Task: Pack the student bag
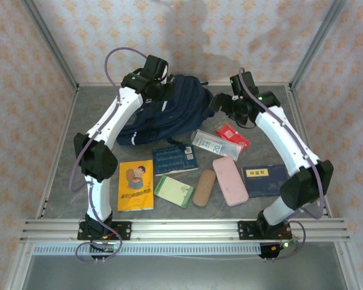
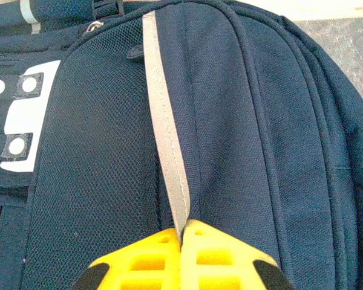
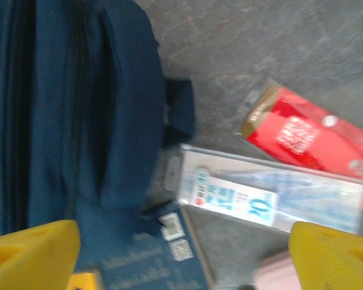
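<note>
**Student bag (image 1: 172,112) pinched by left gripper (image 1: 164,92), far middle of table**

Lies flat at the far middle of the grey table (image 1: 60,151), between the two arms, front panel up. From the left wrist, up close: navy mesh and smooth fabric, a grey reflective stripe (image 2: 163,121) running down the front, white buckle patches (image 2: 24,115) at the left edge.

Left gripper (image 2: 181,238): clenched, yellow fingers (image 2: 145,263) pressed together, with the lower end of the stripe and a pucker of fabric caught between the tips.

Right gripper (image 1: 219,104): released, hanging over the bag's right edge. From the right wrist (image 3: 181,244), yellow fingers (image 3: 30,248) spread wide, nothing between them, with the bag's side (image 3: 66,121) below on the left and the pen box and red packet on the right.

Just beside the bag's near right corner: a clear box of pens (image 1: 216,145) with a blue label, and a red packet (image 1: 233,136) against its far side. Blue book (image 1: 175,159) just beside the bag's near edge.

Nearer the arm bases, left to right: yellow book (image 1: 136,185), green notepad (image 1: 174,191), tan case (image 1: 204,187), pink case (image 1: 230,180), navy book (image 1: 265,179). All outside the bag, flat on the table.
</note>
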Robot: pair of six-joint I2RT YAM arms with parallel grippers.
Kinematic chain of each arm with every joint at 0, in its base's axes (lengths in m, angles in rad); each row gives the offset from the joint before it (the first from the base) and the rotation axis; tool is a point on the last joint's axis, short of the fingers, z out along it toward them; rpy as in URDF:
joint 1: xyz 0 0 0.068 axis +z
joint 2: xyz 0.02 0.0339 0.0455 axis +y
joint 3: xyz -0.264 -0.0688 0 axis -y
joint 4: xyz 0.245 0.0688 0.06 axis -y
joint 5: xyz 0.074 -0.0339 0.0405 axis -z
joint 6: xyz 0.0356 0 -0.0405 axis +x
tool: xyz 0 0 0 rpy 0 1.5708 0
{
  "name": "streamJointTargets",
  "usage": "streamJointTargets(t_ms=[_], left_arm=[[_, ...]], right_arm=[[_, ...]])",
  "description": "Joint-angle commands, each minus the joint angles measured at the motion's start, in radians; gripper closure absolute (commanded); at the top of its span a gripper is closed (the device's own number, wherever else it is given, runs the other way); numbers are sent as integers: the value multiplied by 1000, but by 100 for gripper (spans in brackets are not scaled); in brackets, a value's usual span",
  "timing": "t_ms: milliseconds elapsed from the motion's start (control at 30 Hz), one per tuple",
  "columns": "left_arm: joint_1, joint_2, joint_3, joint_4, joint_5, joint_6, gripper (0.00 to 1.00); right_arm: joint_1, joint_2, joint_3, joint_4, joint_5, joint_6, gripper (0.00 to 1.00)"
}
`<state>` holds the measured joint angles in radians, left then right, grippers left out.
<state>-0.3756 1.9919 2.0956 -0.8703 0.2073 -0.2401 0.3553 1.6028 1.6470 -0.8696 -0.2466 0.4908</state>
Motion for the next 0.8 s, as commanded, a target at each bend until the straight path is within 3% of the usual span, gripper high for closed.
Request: streamJointTargets(t_ms=[0, 167, 367, 467, 567, 700, 767], left_arm=[[-20, -121, -32, 16, 52, 89, 100], [-32, -180, -100, 14, 108, 134, 100], [-38, -230, -142, 9, 147, 191, 100], [-37, -236, -149, 10, 168, 213, 100], [-37, -222, -151, 10, 196, 217, 100], [-37, -204, -154, 14, 202, 199, 100], [-38, -198, -151, 20, 194, 184, 100]], right_arm=[[-26, 77, 67, 90, -132, 77, 5], [-60, 202, 123, 175, -249, 127, 1], [-68, 371, 260, 83, -306, 21, 0], [-63, 422, 257, 100, -396, 35, 8], [-55, 412, 167, 237, -494, 121, 29], [-48, 365, 86, 348, -498, 214, 83], [-50, 338, 48, 417, -493, 279, 98]])
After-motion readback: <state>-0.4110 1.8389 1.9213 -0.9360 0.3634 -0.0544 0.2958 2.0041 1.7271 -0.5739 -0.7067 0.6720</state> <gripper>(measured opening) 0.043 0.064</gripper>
